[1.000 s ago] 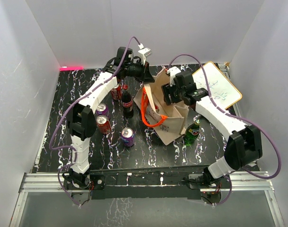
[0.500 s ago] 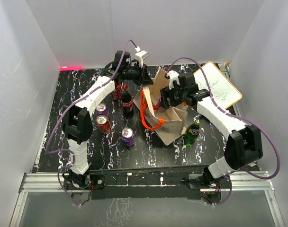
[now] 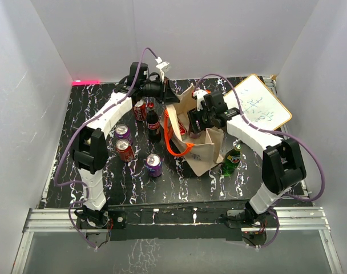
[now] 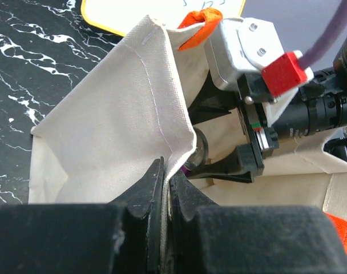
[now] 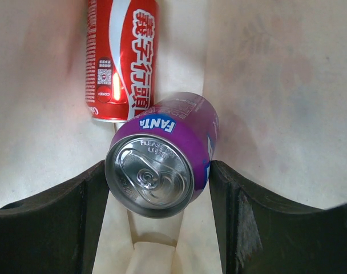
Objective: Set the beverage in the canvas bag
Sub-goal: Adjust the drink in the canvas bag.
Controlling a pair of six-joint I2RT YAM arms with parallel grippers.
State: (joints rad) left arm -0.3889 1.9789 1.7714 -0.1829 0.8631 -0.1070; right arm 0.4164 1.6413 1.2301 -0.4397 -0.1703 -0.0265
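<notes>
The beige canvas bag (image 3: 206,153) with orange handles (image 3: 174,145) lies mid-table, mouth facing up. My left gripper (image 3: 168,95) is shut on its upper rim; in the left wrist view the canvas edge (image 4: 119,123) is pinched between the jaws of the left gripper (image 4: 166,172). My right gripper (image 3: 192,121) reaches into the bag's mouth. It is shut on a purple Fanta can (image 5: 157,162), both fingers against the can's sides. A red cola can (image 5: 121,57) lies deeper inside the bag (image 5: 270,85).
Left of the bag stand a cola bottle (image 3: 153,123), two red cans (image 3: 125,150) (image 3: 140,109) and two purple cans (image 3: 154,164) (image 3: 124,132). A green bottle (image 3: 231,160) stands at the bag's right side. A whiteboard (image 3: 260,108) lies at the back right.
My right gripper has moved left and lower, carrying the purple can into the bag's mouth. The left gripper has shifted slightly left, still gripping the rim.
</notes>
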